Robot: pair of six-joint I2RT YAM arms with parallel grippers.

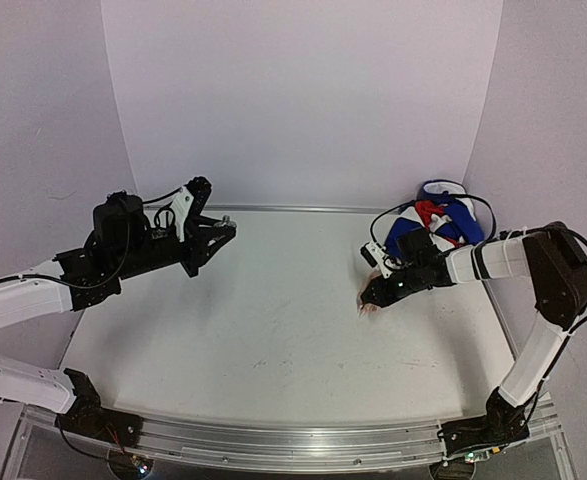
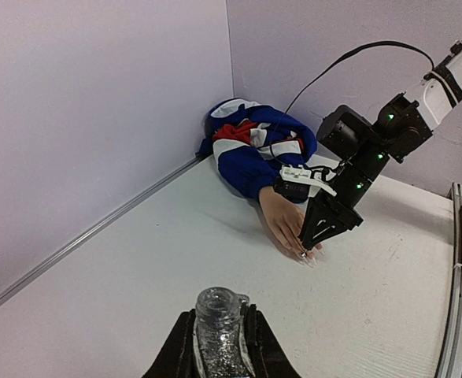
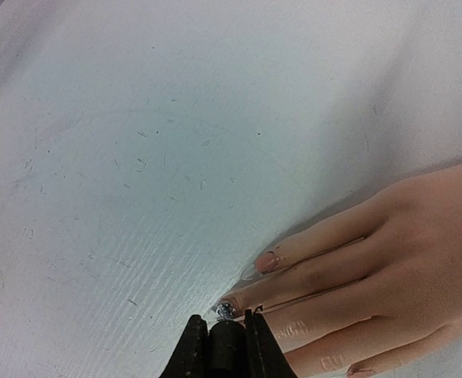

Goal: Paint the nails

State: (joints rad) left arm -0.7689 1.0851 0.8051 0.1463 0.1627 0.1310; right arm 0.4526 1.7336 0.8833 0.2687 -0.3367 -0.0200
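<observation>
Nails (image 3: pixel 267 261) are seen at the fingertips of a pale mannequin hand (image 3: pixel 396 252), which is laid back upward on the white table (image 3: pixel 136 157), toward the far right side. Its wrist is covered by a crumpled blue, white and red sleeve (image 2: pixel 246 153) that is pushed against the back corner. The right gripper (image 3: pixel 224 348) is lowered over the fingertips, and its fingers are pinched onto the dark stem of a brush (image 3: pixel 224 313). The glittery tip of that brush is placed at the nail of one of the middle fingers; whether it touches cannot be told. The left gripper (image 2: pixel 219 342) is held above the table, well apart on the left side. Its fingers are clamped around a small clear bottle (image 2: pixel 217 309), which is kept upright, with silver glitter inside and its neck uncapped.
</observation>
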